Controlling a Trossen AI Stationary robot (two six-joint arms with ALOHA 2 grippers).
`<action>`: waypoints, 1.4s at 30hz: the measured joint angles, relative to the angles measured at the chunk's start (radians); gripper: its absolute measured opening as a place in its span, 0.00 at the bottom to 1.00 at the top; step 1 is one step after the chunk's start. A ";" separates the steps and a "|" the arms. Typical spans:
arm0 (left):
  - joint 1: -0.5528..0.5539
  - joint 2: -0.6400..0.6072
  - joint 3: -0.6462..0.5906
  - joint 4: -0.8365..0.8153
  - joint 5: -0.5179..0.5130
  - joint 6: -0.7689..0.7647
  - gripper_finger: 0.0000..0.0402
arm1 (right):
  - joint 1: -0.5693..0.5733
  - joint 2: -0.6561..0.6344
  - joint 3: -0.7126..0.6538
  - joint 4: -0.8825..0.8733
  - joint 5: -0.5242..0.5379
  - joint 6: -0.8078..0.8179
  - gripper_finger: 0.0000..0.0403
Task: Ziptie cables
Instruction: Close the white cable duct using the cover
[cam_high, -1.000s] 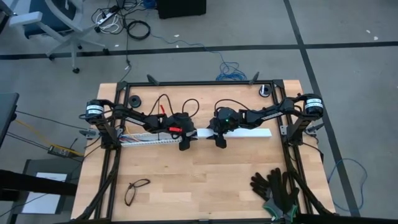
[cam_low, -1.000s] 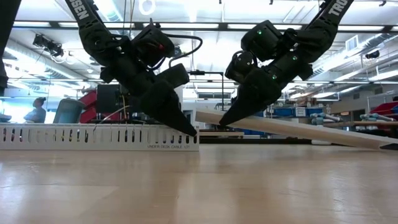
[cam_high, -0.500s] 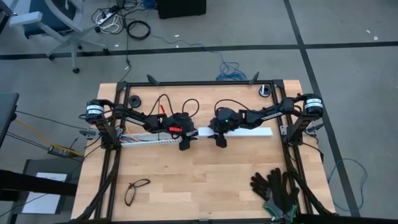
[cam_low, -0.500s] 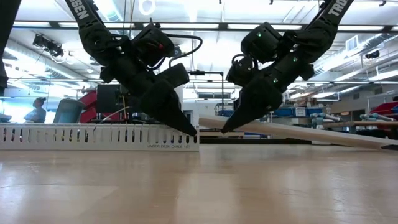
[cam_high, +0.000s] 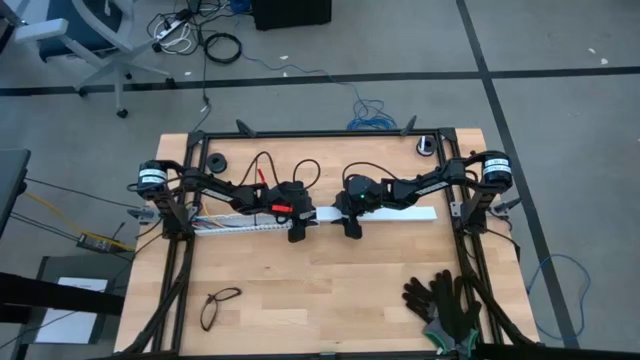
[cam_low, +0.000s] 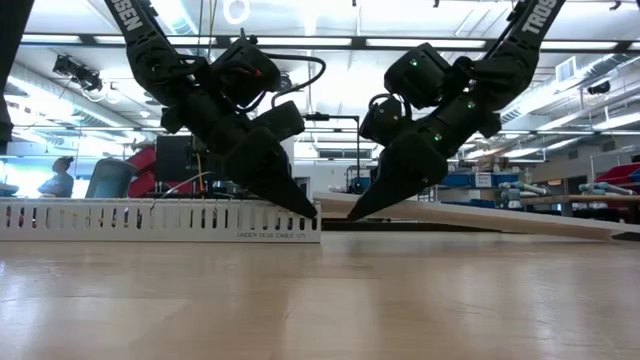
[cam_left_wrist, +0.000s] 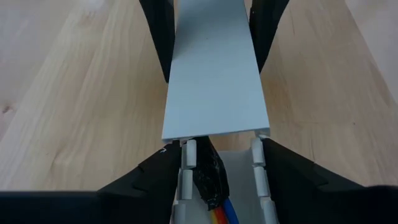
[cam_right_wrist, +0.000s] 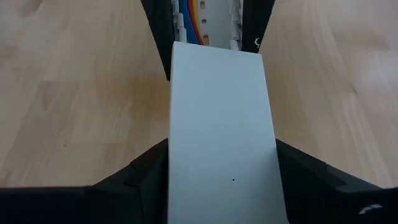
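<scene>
Cables (cam_left_wrist: 214, 202): coloured wires with a black-wrapped end, lying inside slotted white rail (cam_left_wrist: 258, 180), left of tabletop centre.

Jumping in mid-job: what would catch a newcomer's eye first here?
At table centre, the left hand straddles the slotted white duct holding the cables. Facing it, the right hand grips the flat white cover, its end lifted at the duct's mouth. Black gloves lie at the near right corner.

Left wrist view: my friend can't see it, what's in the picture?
A flat white plastic cover strip meets the end of a white slotted plastic rail holding colored wires with a black-taped end. The left gripper straddles the rail over a wooden table.
</scene>
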 joint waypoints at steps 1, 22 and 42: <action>0.000 0.000 0.000 -0.002 0.000 0.000 0.48 | 0.000 0.000 0.000 0.003 -0.004 0.000 0.57; 0.000 0.000 0.000 -0.003 -0.004 -0.003 0.48 | 0.047 0.008 0.000 -0.008 0.099 -0.088 0.59; 0.001 0.000 0.002 -0.014 -0.013 -0.030 0.48 | 0.047 0.009 0.000 -0.003 0.114 -0.102 0.67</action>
